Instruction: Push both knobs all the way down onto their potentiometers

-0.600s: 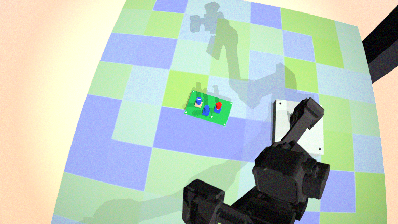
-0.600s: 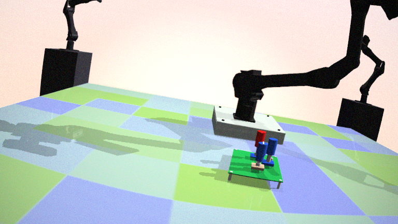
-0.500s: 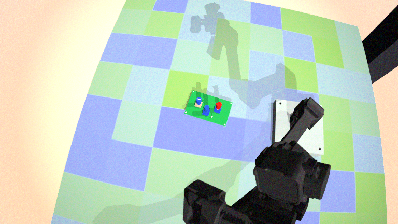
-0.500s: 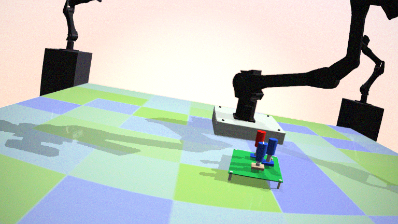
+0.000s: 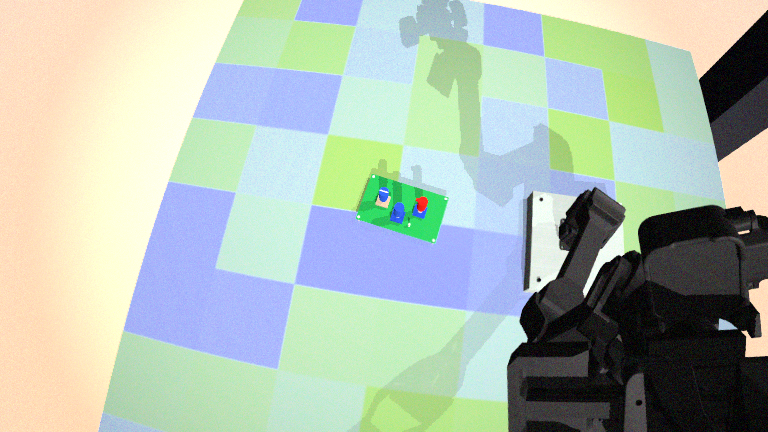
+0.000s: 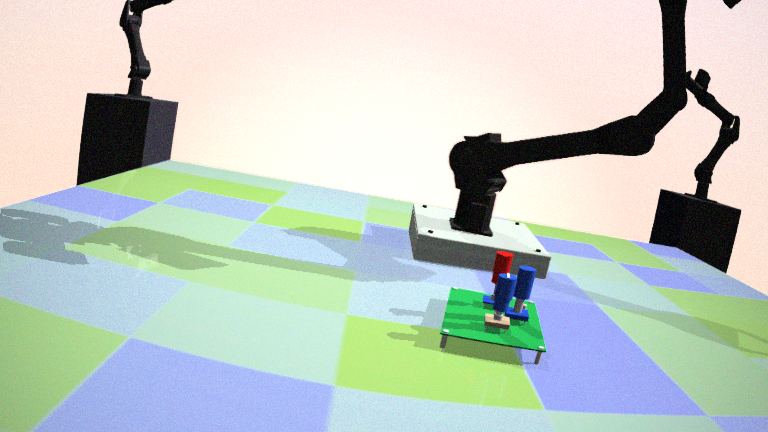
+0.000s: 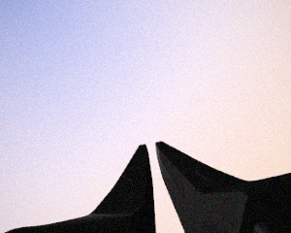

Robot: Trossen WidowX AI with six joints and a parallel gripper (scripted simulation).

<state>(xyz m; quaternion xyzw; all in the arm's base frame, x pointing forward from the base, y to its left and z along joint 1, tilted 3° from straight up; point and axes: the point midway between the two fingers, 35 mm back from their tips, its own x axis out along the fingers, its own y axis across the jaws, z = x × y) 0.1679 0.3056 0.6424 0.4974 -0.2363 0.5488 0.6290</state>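
Circuit board (image 5: pixel 421 228) (image 6: pixel 464 322), green and rectangular, stands level on short legs on the patchwork-patterned table (image 5: pixel 362 336) (image 6: pixel 237 387), left of the arm's base in the top view. Components are listed from left to right as they appear in that view.

1. A tan square potentiometer (image 5: pixel 382 203) (image 6: pixel 497 322) carries a blue cylindrical knob (image 5: pixel 384 194) (image 6: pixel 504 294) with a white mark on its top.
2. A blue square potentiometer (image 5: pixel 397 220) (image 6: pixel 518 315) carries a plain blue cylindrical knob (image 5: pixel 398 210) (image 6: pixel 525 283). A length of grey shaft is exposed below this knob, leaving it raised above its potentiometer.
3. A second blue square potentiometer (image 5: pixel 417 214) (image 6: pixel 488 298) carries a red cylindrical knob (image 5: pixel 421 203) (image 6: pixel 502 267).

All three knobs stand upright on the board. Whether the red and white-marked knobs are fully seated cannot be determined.

To the right, a white rectangular base block (image 5: pixel 543 240) (image 6: pixel 475 252) supports the black jointed arm (image 5: pixel 572 268) (image 6: pixel 673 36). The black two-finger gripper (image 7: pixel 151 149) is closed on nothing, its tapered tips separated by a narrow gap. It is raised well clear of the board.
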